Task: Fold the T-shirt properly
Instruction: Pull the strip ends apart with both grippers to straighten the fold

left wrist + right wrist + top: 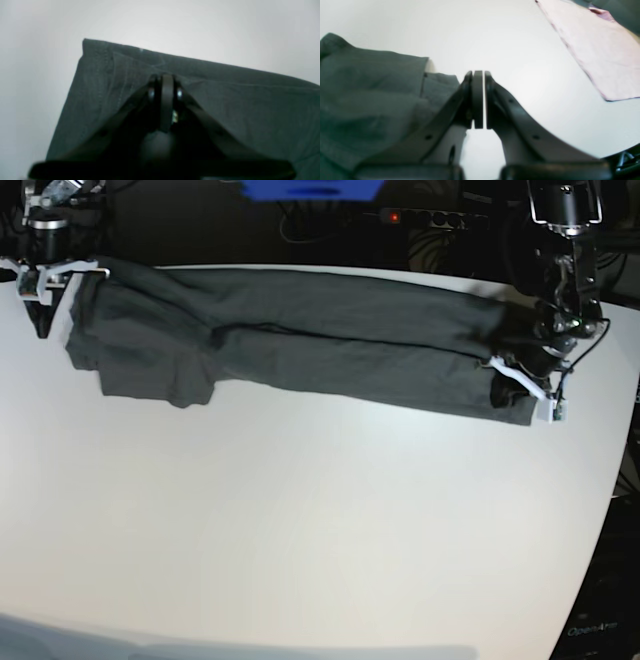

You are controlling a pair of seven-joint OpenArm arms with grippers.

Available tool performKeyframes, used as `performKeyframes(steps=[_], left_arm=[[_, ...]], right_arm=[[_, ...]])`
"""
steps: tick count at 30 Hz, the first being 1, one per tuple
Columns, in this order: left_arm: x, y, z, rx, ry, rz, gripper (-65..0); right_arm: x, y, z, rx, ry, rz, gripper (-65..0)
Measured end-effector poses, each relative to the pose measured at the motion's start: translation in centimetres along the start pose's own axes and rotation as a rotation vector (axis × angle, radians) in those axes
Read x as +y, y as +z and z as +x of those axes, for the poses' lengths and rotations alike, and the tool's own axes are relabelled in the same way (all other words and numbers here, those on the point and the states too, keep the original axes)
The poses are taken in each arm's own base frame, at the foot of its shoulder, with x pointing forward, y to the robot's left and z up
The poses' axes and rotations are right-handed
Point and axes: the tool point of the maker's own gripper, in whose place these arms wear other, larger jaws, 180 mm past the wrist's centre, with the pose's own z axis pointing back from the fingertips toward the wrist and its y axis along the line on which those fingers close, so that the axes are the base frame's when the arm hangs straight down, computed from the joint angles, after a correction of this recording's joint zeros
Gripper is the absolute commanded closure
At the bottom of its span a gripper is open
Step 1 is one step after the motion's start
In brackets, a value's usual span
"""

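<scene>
The dark grey T-shirt (300,330) lies folded into a long band across the far side of the white table (300,520). My left gripper (520,385) is at the band's right end. In the left wrist view its jaws (166,80) are shut on the T-shirt (250,105), and creases run toward the tips. My right gripper (45,305) stands at the band's left end. In the right wrist view it (478,75) is shut with nothing between the jaws, and the T-shirt (370,95) lies just to its left.
A pale pink flat sheet (595,50) lies on the table in the right wrist view, to the right of the gripper. The table's curved edge (600,510) runs down the right side. A power strip (410,218) and cables sit in the dark behind the table.
</scene>
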Motion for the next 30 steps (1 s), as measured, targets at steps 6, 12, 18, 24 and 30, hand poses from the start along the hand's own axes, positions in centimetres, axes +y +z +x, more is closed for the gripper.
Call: performKeyframes(steps=[6, 12, 18, 24, 30], left_arm=[[0.0, 0.0, 0.0, 0.001, 0.0, 0.0, -3.3], [0.0, 0.0, 0.0, 0.001, 0.0, 0.001, -3.3], [0.0, 0.0, 0.0, 0.001, 0.0, 0.001, -3.3], [0.1, 0.1, -0.2, -0.006, 0.002, 0.003, -3.3], [0.3, 0.3, -0.5, -0.006, 0.01, 0.005, -3.3]], right_arm=[[4.2, 1.7, -1.5, 0.055, 0.003, 0.155, -0.1], [5.4, 1.9, -1.0, 0.028, -0.046, 0.185, -0.1], [5.8, 1.9, -2.1, 0.052, -0.074, 0.187, -0.1], [7.4, 0.8, -4.6, 0.094, -0.167, 0.19, -0.1], [7.4, -0.1, -5.8, 0.107, -0.206, 0.185, -0.1]])
